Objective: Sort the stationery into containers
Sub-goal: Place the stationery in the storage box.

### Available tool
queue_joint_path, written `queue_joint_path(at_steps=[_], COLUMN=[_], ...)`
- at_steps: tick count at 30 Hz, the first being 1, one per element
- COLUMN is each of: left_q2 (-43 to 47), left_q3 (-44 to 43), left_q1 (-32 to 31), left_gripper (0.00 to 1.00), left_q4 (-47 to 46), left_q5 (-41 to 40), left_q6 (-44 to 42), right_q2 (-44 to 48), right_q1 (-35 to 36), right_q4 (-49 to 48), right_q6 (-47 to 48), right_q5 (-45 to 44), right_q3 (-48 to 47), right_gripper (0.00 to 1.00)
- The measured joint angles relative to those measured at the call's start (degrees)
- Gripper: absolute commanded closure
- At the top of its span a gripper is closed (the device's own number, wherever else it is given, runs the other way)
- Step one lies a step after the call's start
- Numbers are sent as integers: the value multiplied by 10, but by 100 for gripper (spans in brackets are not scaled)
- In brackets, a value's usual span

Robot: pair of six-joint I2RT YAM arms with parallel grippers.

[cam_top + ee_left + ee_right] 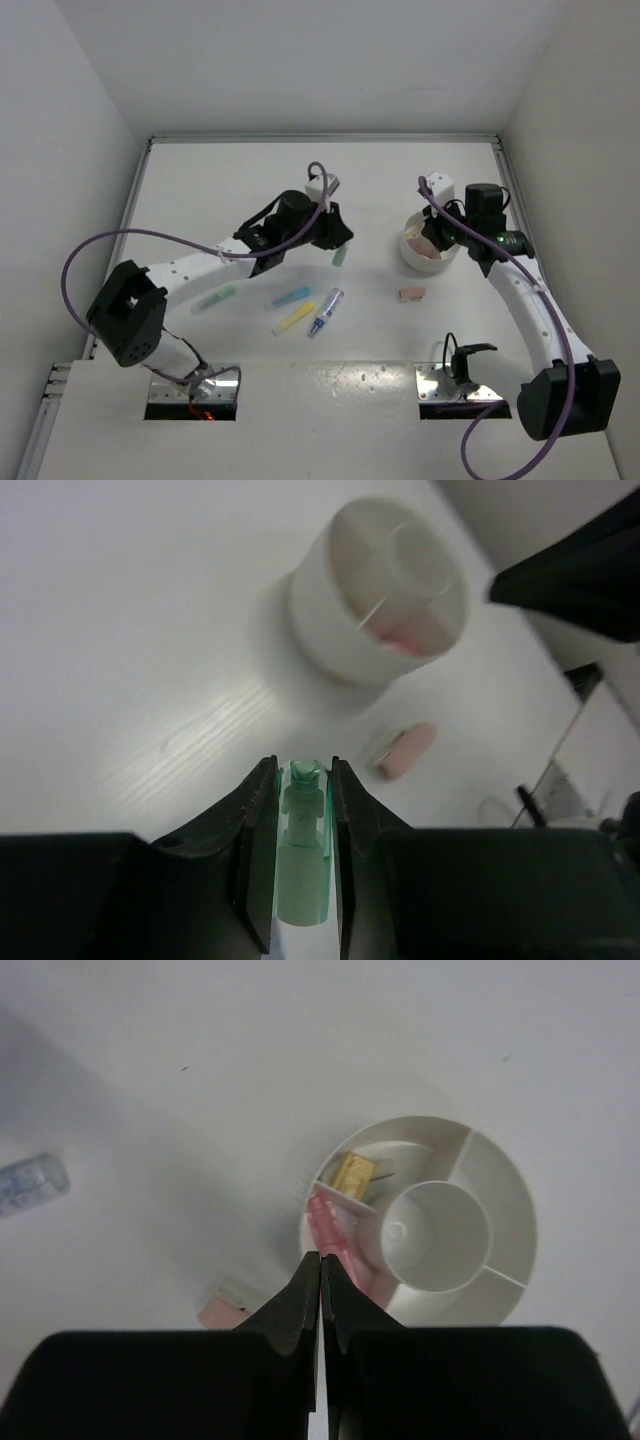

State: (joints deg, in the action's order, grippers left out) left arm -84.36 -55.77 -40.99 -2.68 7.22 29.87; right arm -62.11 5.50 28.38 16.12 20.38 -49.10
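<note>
One green pen (pixel 302 880) sits clamped in the left gripper (pixel 304 770) above the worktop (pixel 150 630), the white bowl (pixel 320 650) at upper right of that wrist view; the right gripper (pixel 320 1260) is closed empty over the bowl, a pink pen (pixel 326 1224) inside one compartment.

In the right wrist view the left edge cuts off a clear pen (pixel 28 1186), and the right fingers (pixel 298 1305) hide part of a pink block (pixel 218 1310). In the top view the left fingers (pixel 328 236) cover the upper part of a green pen (pixel 339 257), and the right arm (pixel 480 225) covers part of the bowl (pixel 420 262).
</note>
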Motion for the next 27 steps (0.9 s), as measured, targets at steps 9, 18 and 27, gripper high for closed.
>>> queue_joint_path(at_steps=[9,18,27], left_q2=[-122,-320,-364], left_q3=[-27,-132,-228], left_q1=[-76,-92,-115], left_gripper=[100,100,100], left_q4=[-363,-524,-530], left_q5=[14,26,37], left_q6=[52,119,124], right_q2=[46,81,85], right_q1=[0,0,0], right_q4=[-90,-144,-164], right_q6=[-49,-71,-74], right_q5=[-136,-228,-249], right_q3=[14,45,45], right_gripper=[100,100,100])
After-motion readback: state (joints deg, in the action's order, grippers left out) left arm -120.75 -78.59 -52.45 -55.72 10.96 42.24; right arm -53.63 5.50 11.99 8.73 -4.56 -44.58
